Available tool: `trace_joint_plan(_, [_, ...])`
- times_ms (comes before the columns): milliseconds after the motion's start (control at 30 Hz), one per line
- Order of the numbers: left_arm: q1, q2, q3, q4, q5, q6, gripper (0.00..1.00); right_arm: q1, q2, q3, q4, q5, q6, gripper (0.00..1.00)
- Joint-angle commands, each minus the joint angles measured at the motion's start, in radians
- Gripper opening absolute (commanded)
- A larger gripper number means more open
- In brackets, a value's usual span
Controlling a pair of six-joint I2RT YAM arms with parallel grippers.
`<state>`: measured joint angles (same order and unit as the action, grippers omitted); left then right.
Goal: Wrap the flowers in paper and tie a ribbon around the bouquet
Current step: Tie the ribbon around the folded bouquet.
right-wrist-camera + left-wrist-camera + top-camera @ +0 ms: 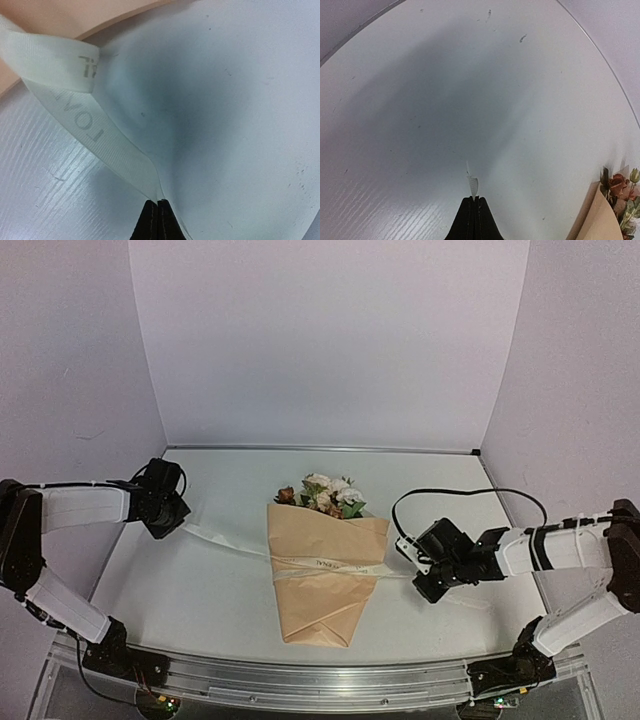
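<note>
The bouquet (325,570) lies flat at the middle of the bench (200,600), with the flowers (325,493) at its far end and the folded point of the paper (320,605) toward the arm bases. The ribbon (330,565) crosses the bouquet's waist and runs off both sides.

Left of the bouquet, the left end effector (172,528) has its fingers pressed together on the ribbon's left run. The left wrist view shows only a short ribbon tip (472,184) protruding past the closed fingers (467,215).

Right of the bouquet, close to the paper's edge, the right end effector (420,583) is also pressed together – it pinches the ribbon's right run. In the right wrist view the lettered ribbon (85,125) leads from the fingertips (150,212) up to the paper (75,15), where it folds back on itself.
</note>
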<state>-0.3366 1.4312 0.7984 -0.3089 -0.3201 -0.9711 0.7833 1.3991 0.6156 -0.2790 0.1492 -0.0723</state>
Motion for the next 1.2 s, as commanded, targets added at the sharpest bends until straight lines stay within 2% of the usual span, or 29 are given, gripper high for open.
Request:
trace_joint_plan(0, [0.058, -0.043, -0.047, -0.034, -0.042, -0.076, 0.00, -0.030, -0.004, 0.118, -0.179, 0.060, 0.042, 0.00])
trace_joint_plan(300, [0.162, -0.073, -0.120, -0.037, -0.024, -0.100, 0.00, -0.068, 0.042, 0.264, -0.284, 0.063, 0.122, 0.00])
trace_joint_plan(500, [0.221, -0.048, -0.135, 0.013, 0.073, -0.101, 0.00, -0.067, 0.083, 0.402, -0.400, -0.133, 0.186, 0.00])
trace_joint_plan(633, [0.226, -0.044, -0.156, 0.072, 0.153, -0.113, 0.03, -0.054, 0.086, 0.446, -0.437, -0.189, 0.226, 0.00])
trace_joint_plan(733, [0.226, -0.052, -0.162, 0.080, 0.183, -0.139, 0.11, -0.039, 0.082, 0.450, -0.437, -0.189, 0.214, 0.00])
trace_joint_plan(767, [0.226, -0.063, -0.169, 0.087, 0.188, -0.151, 0.18, -0.035, 0.082, 0.451, -0.437, -0.190, 0.212, 0.00])
trace_joint_plan(900, [0.226, -0.104, -0.172, 0.083, 0.197, -0.157, 0.58, -0.027, 0.080, 0.455, -0.437, -0.198, 0.212, 0.00])
trace_joint_plan(1033, [0.202, -0.156, -0.174, 0.085, 0.261, -0.177, 0.70, -0.021, 0.073, 0.458, -0.439, -0.196, 0.212, 0.00])
trace_joint_plan(1167, [0.052, -0.215, -0.182, 0.045, 0.230, -0.321, 0.73, -0.019, 0.067, 0.455, -0.438, -0.192, 0.210, 0.00])
